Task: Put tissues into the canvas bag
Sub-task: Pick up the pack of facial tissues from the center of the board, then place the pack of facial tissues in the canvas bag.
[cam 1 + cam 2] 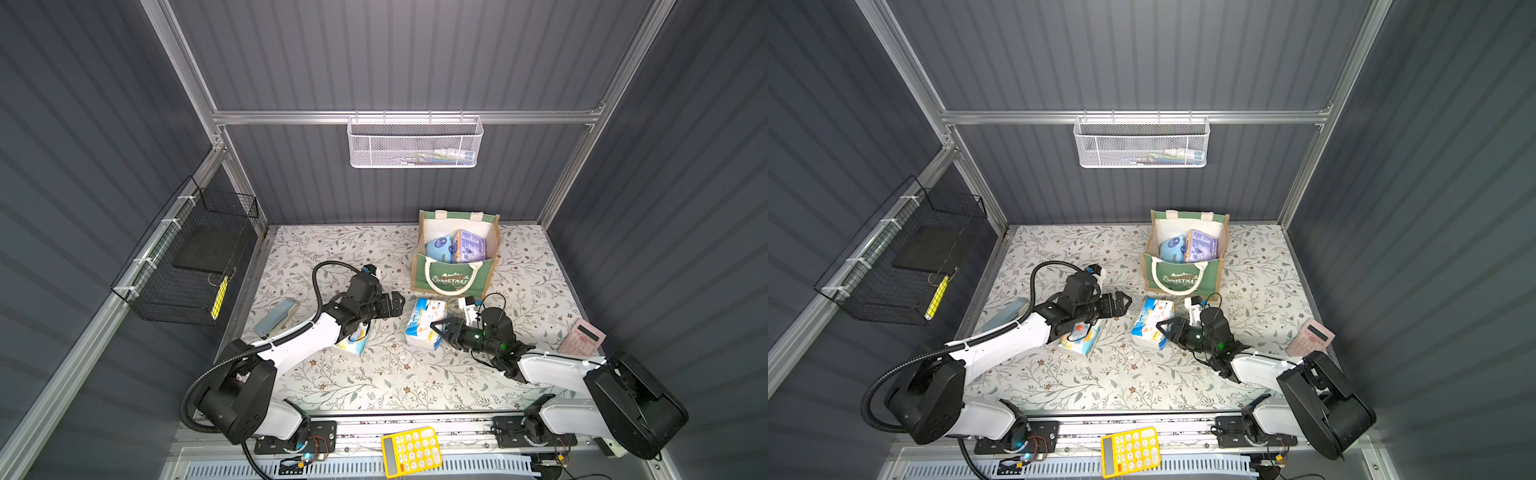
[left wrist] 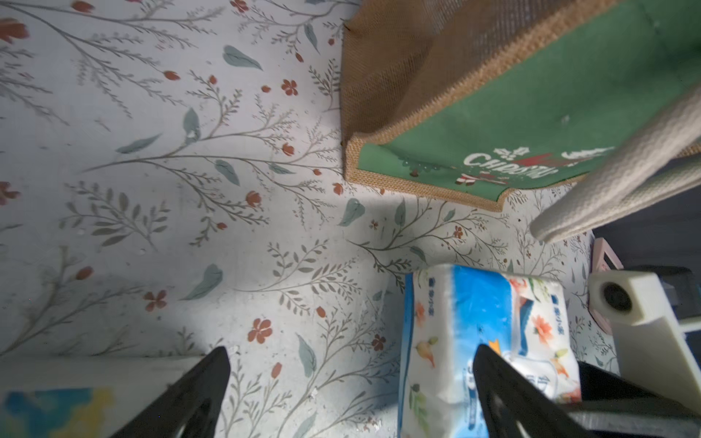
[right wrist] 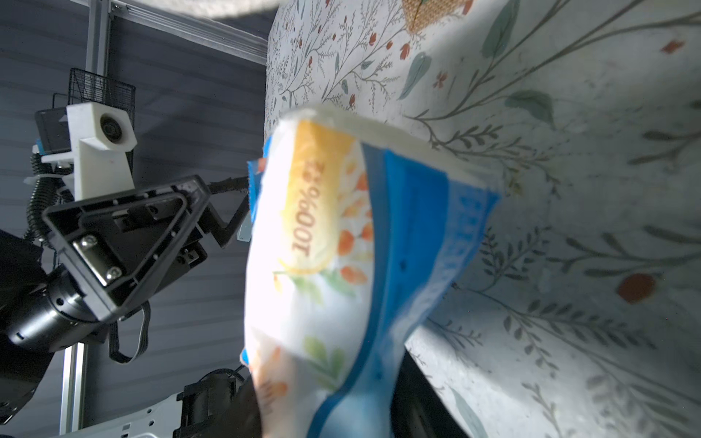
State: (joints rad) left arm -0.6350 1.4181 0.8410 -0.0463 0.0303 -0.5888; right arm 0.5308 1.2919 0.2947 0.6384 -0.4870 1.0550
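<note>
Between the jaws of the right gripper sits one end of the white-blue-orange pack, pinched so that the wrapper narrows into the grip in the right wrist view. Most of the pack juts out beyond the fingertips, and I cannot tell whether its far end is clear of the table. With the hold at one end of a soft pack, the free end will likely droop, so the lift should be slow and high enough for that end to pass the rim.

Beyond those fingertips and off to one side stands the canvas bag, near the pack. A light blue pack and a lavender pack already lean inside it. I would let go only once the pack is well inside the mouth and clear of the rope handle.

Across the pack, the left gripper has its jaws spread wide and empty; it should keep out of the path. Behind its jaws, under the arm, lies the cartoon-printed pack.
</note>
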